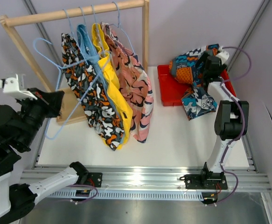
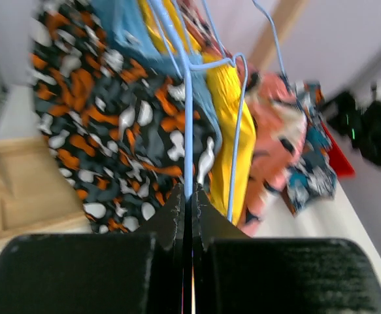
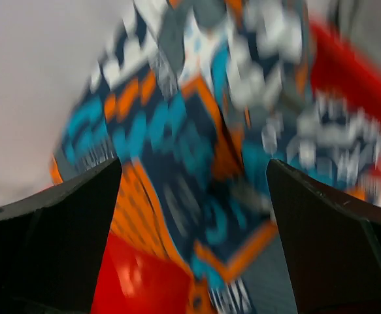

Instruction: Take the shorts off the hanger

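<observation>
Grey-walled booth, smooth white tabletop [image 1: 173,135]. Wooden rack [image 1: 75,14] carries four hanging shorts [image 1: 94,107]: limp, light, best pinched at the waistband. Blue-orange shorts [image 1: 196,102] slump over red tray [image 1: 167,86]. Right pincer [image 3: 193,190] gapes, empty, above them. Left pincer [image 2: 189,196] clamped on blue wire hanger [image 2: 189,131].

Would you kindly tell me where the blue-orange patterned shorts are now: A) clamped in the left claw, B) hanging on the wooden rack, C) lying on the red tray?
C: the blue-orange patterned shorts lie heaped on the red tray under the open right claw, while the left claw is shut on a blue hanger.
</observation>
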{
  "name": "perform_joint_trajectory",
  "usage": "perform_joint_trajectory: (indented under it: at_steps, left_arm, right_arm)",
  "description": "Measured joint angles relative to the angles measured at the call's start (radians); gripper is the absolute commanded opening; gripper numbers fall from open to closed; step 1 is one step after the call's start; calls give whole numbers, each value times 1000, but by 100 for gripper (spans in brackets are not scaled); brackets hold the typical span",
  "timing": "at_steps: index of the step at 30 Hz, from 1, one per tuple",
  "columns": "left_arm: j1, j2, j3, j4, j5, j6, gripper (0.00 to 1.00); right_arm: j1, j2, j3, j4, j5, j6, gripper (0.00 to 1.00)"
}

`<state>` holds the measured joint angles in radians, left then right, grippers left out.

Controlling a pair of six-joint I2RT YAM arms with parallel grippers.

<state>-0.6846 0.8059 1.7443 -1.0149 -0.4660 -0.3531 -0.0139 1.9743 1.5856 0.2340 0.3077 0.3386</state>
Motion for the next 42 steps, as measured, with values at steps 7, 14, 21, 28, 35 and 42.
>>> perform_joint_trajectory:
  at_steps: [7,14,21,28,35,42]
  left_arm:
    - [0,50,138,-5,-166,44,0]
    - [0,61,253,-52,-259,83,0]
    - [0,56,161,-34,-372,123,0]
    - [7,173,-56,133,-408,217,0]
    - [82,350,-47,308,-394,328,0]
    - [125,428,13,375,-405,440,0]
  right_arm:
    - [141,-319,-422,-78,74,89,100]
    - [197,-664,-584,-32,99,111,100]
    - [228,-772,-722,-52,104,150,99]
    - [316,-823,-780,-105,104,166,99]
    - [387,-959,-910,-116,103,166,99]
    - [398,-1006,-932,-144,99,158,100]
